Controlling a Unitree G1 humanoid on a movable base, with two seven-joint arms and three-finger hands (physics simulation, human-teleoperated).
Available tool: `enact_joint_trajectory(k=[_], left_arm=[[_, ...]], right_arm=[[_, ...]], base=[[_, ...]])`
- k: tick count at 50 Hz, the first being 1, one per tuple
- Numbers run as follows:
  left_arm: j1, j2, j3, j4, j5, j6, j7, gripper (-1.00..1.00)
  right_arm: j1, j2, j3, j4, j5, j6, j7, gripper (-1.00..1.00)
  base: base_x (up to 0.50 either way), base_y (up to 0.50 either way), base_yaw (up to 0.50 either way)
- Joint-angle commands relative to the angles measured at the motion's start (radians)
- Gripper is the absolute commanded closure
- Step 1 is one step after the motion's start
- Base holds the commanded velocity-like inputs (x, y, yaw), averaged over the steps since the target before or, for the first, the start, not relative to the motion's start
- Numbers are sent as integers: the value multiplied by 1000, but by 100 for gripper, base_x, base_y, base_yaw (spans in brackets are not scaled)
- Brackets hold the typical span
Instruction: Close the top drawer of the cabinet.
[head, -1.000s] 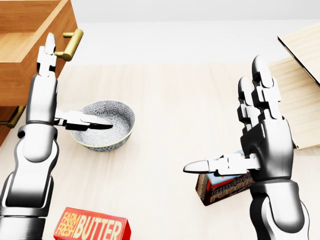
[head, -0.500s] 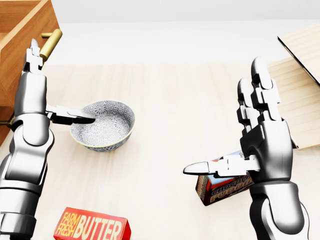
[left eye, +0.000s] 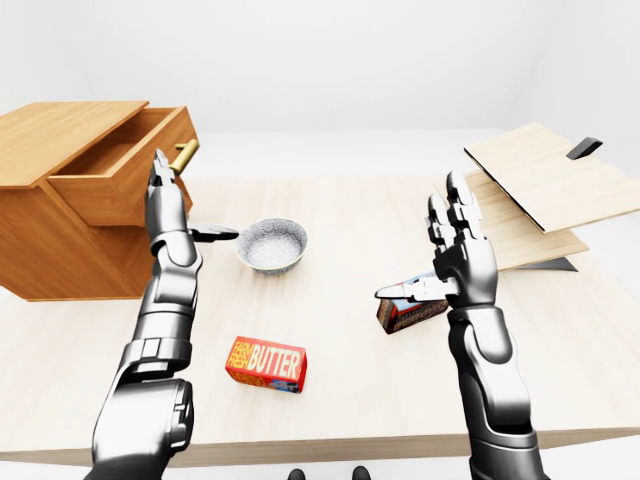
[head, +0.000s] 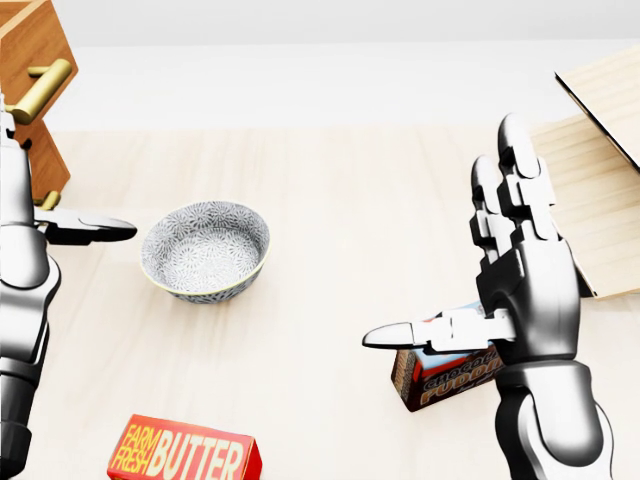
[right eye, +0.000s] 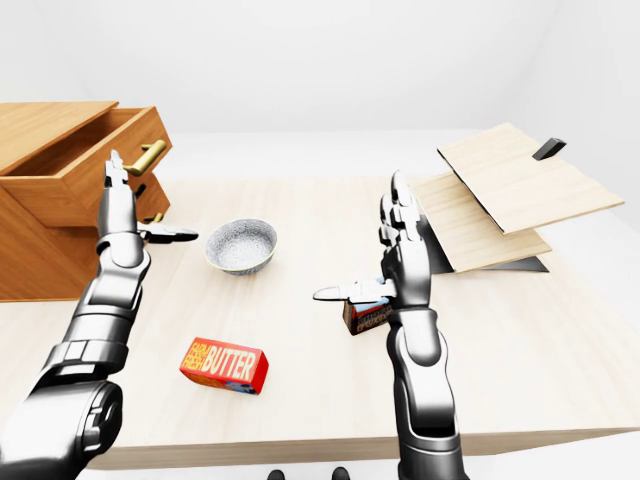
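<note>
Left-eye view: top drawer (left eye: 120, 160) still pulled out of cabinet (left eye: 60, 235), sliding axis toward view's left. Left hand (left eye: 168, 205), fingers straight and together, flat beside brass handle (left eye: 184, 157); far nearer than right hand (left eye: 462, 262), also open.

Head view: bowl (head: 205, 250) just right, clear of push.

Right-eye view: butter box (right eye: 224, 365) well apart.

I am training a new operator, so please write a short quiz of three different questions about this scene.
1. True or false: the top drawer of the cabinet is fully shut.
2. Which thing lies nearest the bottom edge of the left-eye view? A. bowl B. butter box C. pudding box
3. Fill in: the left hand is raised beside the drawer's brass ____.

Key: 1 false; 2 B; 3 handle.
</note>
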Motion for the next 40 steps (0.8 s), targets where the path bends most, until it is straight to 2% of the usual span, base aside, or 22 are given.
enact_joint_trajectory(k=[1, 40], left_arm=[[-34, 62, 33, 51, 11, 0, 51, -100], [-119, 201, 53, 272, -18, 0, 135, -100]], right_arm=[[-6, 3, 6, 4, -4, 0, -5, -100], [24, 1, 1, -4, -7, 0, 12, -100]], base=[[0, 0, 0], [0, 0, 0]])
